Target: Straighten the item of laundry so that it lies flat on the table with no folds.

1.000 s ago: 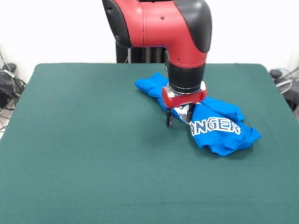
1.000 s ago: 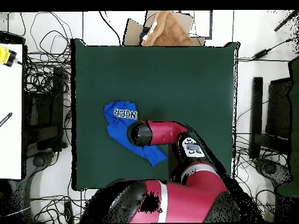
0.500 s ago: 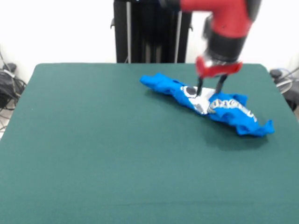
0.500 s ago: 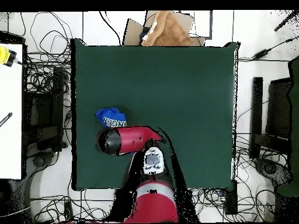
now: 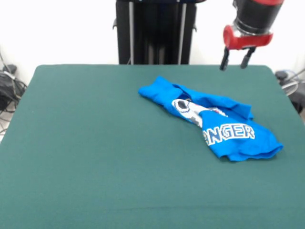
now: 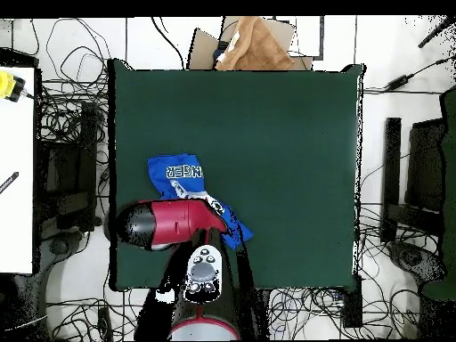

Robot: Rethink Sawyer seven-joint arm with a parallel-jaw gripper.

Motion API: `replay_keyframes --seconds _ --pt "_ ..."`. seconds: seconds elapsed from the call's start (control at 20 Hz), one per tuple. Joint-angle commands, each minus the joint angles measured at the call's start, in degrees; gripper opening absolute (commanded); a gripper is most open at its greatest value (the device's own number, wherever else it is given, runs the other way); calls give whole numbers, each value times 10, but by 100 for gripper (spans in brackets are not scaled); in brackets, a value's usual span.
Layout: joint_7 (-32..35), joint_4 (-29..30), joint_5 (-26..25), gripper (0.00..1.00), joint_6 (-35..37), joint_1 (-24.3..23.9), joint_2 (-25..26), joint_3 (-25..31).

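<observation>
There is one table (image 5: 95,157), covered with dark green cloth, and it fills most of the front view from the left edge to the right edge. In the overhead view the table (image 6: 267,134) is a large dark green rectangle in the middle of the frame. Its upper half and its right half are bare, so there is much open room there.

There is one robot arm (image 6: 169,224), red and black. In the overhead view it lies across the lower left part of the table and reaches out over the left edge. It covers a part of the shirt there.

There is one T-shirt (image 5: 217,126), bright blue, with white letters and a white graphic turned up. In the front view it lies in the right half of the frame, as a crumpled band which runs from the upper middle down to the lower right. It has many folds and is not flat. Its lower right end is near the right edge of the table, while the whole left half of the table is free. In the overhead view the T-shirt (image 6: 183,178) is at the left side of the table, close to the left edge.

There is one gripper (image 5: 234,58), in the upper right of the front view. It hangs above the far table edge, apart from the shirt. Its two dark fingers (image 5: 223,59) stand apart, and nothing is between them.
</observation>
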Motion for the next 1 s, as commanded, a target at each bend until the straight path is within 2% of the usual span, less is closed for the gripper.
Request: replay_keyframes --seconds 0.05,0.35,0.65,0.8,1.0 --pt "140 19 22 100 2 -19 33 -21" --pt "130 7 17 100 -13 -30 52 -13" --pt "91 -7 8 100 -46 -74 90 12" --pt "78 5 -9 100 -113 -100 115 27" --pt "77 26 -30 100 -236 -143 182 56"
